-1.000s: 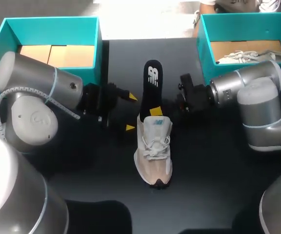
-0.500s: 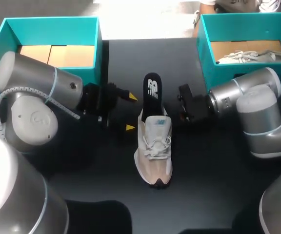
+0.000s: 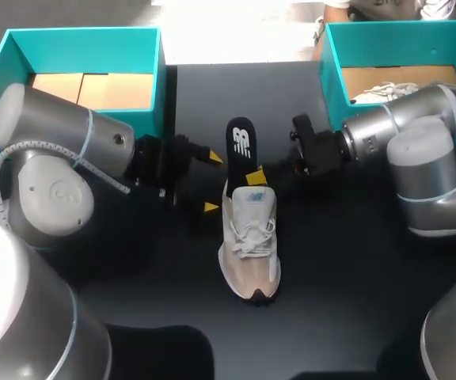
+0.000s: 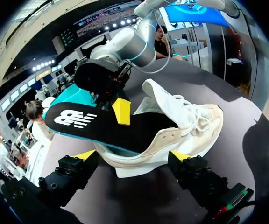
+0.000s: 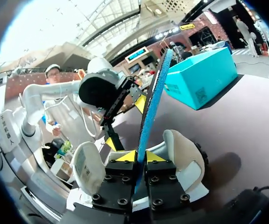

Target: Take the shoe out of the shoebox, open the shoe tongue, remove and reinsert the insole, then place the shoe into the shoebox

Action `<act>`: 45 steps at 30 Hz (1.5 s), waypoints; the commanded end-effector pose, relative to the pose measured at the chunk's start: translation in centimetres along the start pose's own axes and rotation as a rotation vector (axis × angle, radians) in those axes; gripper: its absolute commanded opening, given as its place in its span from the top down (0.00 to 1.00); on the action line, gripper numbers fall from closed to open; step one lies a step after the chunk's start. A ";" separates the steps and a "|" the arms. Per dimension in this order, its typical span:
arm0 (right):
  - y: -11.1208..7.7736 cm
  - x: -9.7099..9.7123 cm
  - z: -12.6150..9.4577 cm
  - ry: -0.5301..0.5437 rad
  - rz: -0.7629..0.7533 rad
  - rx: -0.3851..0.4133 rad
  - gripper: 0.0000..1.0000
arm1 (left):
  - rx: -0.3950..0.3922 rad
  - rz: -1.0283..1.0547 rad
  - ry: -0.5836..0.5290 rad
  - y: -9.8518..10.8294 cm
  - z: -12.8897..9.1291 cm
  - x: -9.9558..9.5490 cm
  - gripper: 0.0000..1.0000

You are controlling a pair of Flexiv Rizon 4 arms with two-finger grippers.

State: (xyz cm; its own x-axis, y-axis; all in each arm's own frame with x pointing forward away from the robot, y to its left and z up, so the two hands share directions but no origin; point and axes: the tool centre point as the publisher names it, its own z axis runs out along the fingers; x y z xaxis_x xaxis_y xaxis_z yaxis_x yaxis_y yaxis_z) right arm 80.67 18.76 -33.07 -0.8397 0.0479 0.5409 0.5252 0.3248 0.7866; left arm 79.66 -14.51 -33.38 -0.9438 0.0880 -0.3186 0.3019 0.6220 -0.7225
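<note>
The shoe [image 3: 250,241] lies mid-bench [image 3: 339,261], toe toward the robot, between two teal boxes [image 3: 145,87]. Its insole [image 3: 240,144] juts from the heel opening, pinched between the right jaws. The left jaws gape wide beside the shoe, holding nothing.

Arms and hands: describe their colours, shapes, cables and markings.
The left arm and the right arm are both silver-grey tubes with bulbous, rounded joints. A white braided cable loops over the left arm. The left hand and the right hand are black and blocky, studded with bolts. Each has two fingers ending in bright yellow wedge tips.
</note>
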 end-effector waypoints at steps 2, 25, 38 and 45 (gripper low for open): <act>-0.5 -0.6 0.7 0.017 0.014 0.012 1.00 | -0.007 -0.001 0.001 -0.1 0.1 0.0 0.00; -1.6 1.1 1.8 -0.002 0.022 0.052 0.73 | -0.007 -0.001 0.001 -0.1 0.1 0.0 0.00; 0.3 -0.7 1.9 0.024 0.008 0.087 1.00 | -0.007 -0.001 0.001 -0.1 0.1 0.0 0.00; -2.6 0.5 2.5 0.037 0.081 0.118 1.00 | -0.007 -0.001 0.001 -0.1 0.1 0.0 0.00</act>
State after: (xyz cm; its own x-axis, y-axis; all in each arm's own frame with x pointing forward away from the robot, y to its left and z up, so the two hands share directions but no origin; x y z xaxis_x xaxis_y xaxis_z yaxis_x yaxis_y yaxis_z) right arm 79.22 20.14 -35.00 -0.7928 0.0358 0.6084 0.5629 0.4257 0.7085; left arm 79.67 -14.51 -33.37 -0.9438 0.0881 -0.3184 0.3018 0.6221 -0.7225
